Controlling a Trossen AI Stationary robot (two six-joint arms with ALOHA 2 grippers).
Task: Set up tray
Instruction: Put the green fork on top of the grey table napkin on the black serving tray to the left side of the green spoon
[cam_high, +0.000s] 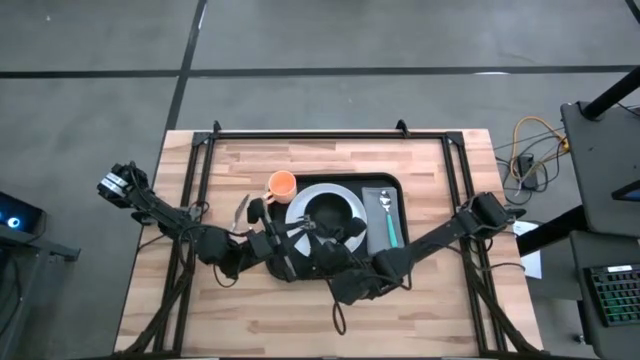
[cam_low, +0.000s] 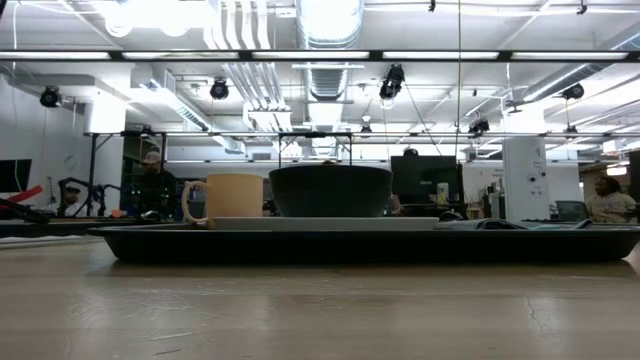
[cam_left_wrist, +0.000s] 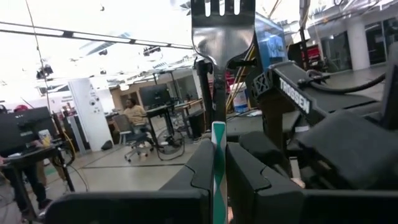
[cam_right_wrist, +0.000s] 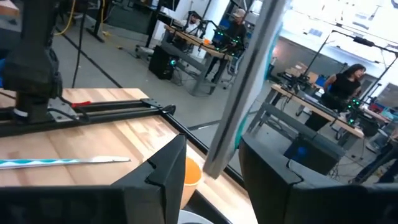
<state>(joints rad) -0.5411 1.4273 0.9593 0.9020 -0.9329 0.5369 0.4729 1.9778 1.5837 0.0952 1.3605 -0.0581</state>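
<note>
Fork (cam_left_wrist: 219, 37) stands upright, handle pinched in your left gripper (cam_left_wrist: 217, 171); your right gripper (cam_right_wrist: 211, 165), half open, straddles its shaft without gripping. Both hover over the tray (cam_high: 392, 182), left arm nearer its open side by the cup (cam_high: 282, 184)

Both arms reach inward and meet mid-desk; left claw (cam_left_wrist: 214, 171) is clamped tight, right claw (cam_right_wrist: 211, 168) spread apart.

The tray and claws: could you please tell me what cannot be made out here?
- High view: arms cover the tray's near rim and both claws.
- Low view: the bowl's wall hides its inside.
- Left wrist view: the picture's edge cuts off the fork handle in the left claw.
- Right wrist view: the utensil inside the right claw is blurred; contact unclear.
</note>
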